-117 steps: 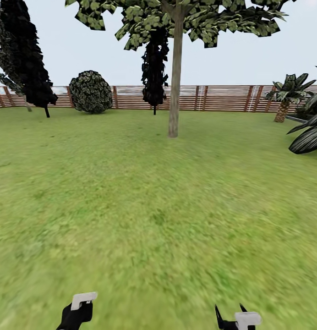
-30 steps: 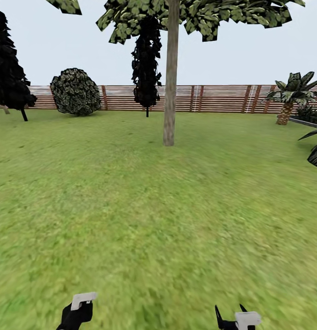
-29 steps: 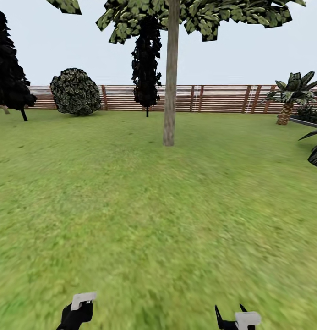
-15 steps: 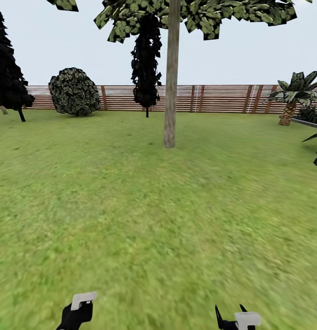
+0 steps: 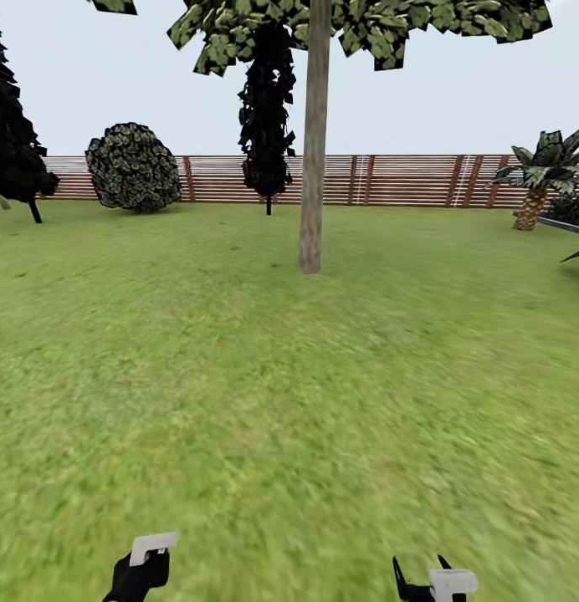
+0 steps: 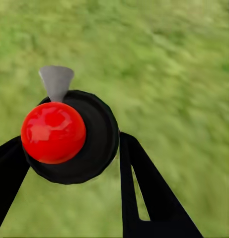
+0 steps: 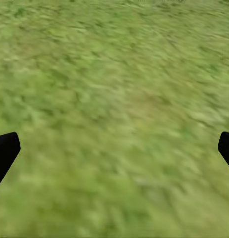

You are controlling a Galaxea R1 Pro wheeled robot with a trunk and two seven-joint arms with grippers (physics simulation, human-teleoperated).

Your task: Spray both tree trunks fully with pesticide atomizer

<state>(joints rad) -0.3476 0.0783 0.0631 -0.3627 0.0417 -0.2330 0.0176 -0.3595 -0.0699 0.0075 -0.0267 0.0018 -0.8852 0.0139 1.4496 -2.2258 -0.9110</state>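
Green lawn runs out ahead of me to a reddish slat fence, with one pale tree trunk standing straight ahead, well apart from the robot, its blocky canopy overhead. A round bush and two near-black trees sit back by the fence, and a palm-like plant off to the right.

From the left wrist camera I can see the pesticide atomizer already in my left gripper: I am looking down on its red top and black body, with a grey nozzle pointing away from the camera over the grass. The black fingers pinch it from either side, so the claw is pressed onto the bottle. In the head view that arm hangs low near the bottom edge.

My right gripper is spread wide, just the two finger tips at the picture's edges with bare grass between, holding nothing.

I judge the bottle small, light and rigid, with a smooth round body that could twist or slip in the pinch; hold on the black body below the red top looks right, keeping the nozzle free. No spray specks show yet, and I judge the trunk is too far off to spray.
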